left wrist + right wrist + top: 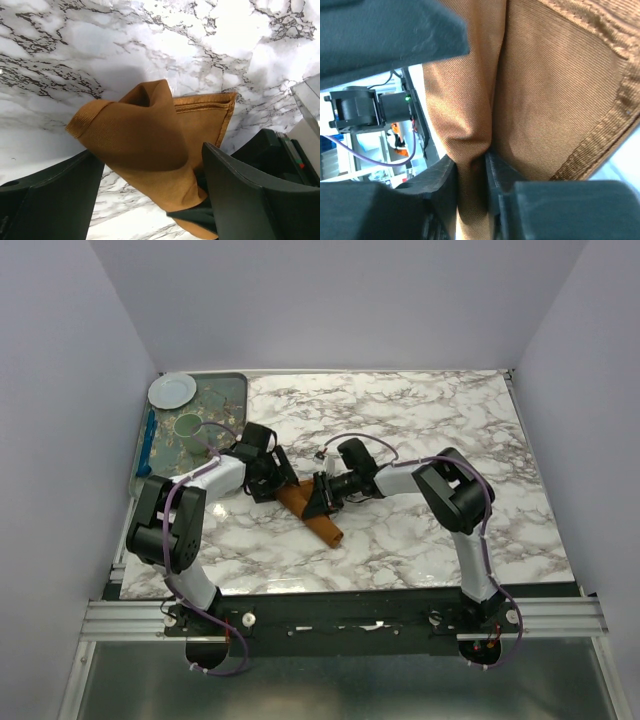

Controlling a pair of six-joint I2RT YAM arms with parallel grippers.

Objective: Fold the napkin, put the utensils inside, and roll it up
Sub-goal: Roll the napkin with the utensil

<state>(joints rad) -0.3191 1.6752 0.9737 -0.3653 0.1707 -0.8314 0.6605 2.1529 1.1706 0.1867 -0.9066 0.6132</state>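
The rust-orange napkin (312, 515) lies as a roll on the marble, slanting from back left to front right. In the left wrist view its near end (145, 145) rises as a loose tube between my left gripper's (152, 200) two wide-apart fingers (250, 195); that gripper is open. My right gripper (470, 165) is opening, with a fold of the napkin (550, 100) between its jaws, near the middle of the roll (318, 498). My left gripper (268, 480) sits at the roll's far end. No utensils show in the roll.
A grey-green tray (232, 390) stands at the back left corner with a white plate (172, 390), a pale green cup (190, 427) and a blue utensil (149, 440). Walls close the table on three sides.
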